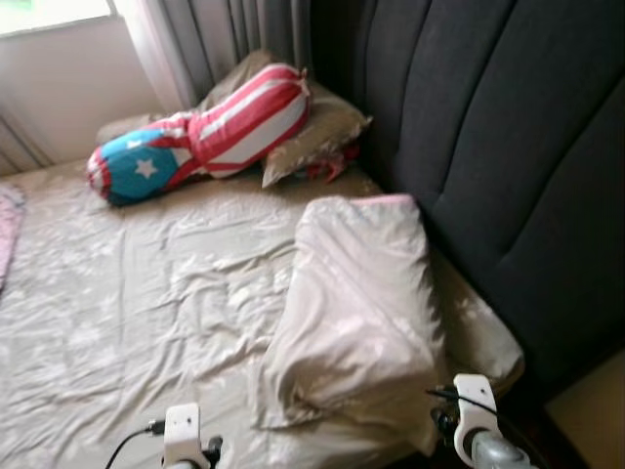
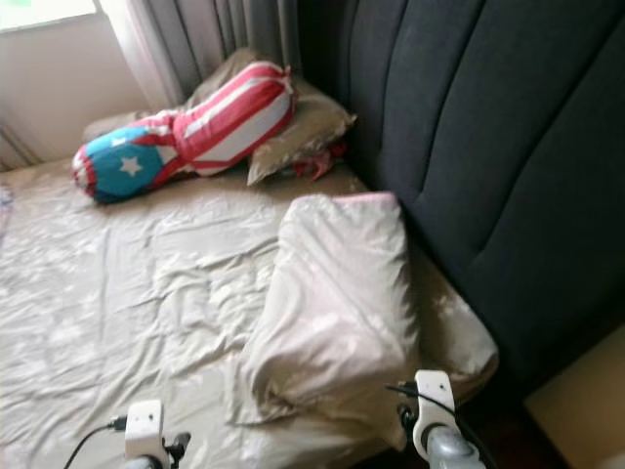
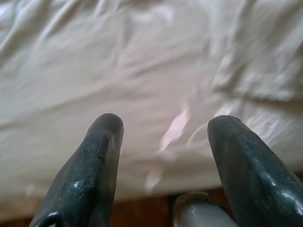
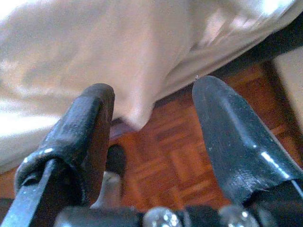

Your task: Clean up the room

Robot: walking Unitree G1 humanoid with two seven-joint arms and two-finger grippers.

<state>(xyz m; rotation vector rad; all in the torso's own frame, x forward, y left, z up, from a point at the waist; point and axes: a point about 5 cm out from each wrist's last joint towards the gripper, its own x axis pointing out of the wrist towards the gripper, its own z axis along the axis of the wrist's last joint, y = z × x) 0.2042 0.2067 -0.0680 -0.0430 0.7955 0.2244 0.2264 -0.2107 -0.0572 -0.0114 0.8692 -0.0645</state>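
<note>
A bed with a wrinkled beige sheet (image 1: pixel 137 303) lies before me against a dark padded headboard (image 1: pixel 488 147). A beige pillow (image 1: pixel 356 303) rests near the bed's front right corner, hanging slightly over the edge. At the far end a red, white and blue star-patterned bolster (image 1: pixel 200 142) leans on another beige pillow (image 1: pixel 312 132). My left gripper (image 3: pixel 163 137) is open above the sheet near the bed's edge. My right gripper (image 4: pixel 151 123) is open, with the pillow's hanging corner (image 4: pixel 135 109) just beyond its fingers.
Grey curtains (image 1: pixel 210 39) and a bright window (image 1: pixel 49 12) stand behind the bed. A red cloth (image 1: pixel 327 166) peeks out under the far pillow. Wooden parquet floor (image 4: pixel 180 156) shows below the bed edge. A pale surface (image 1: pixel 591 415) lies at the right.
</note>
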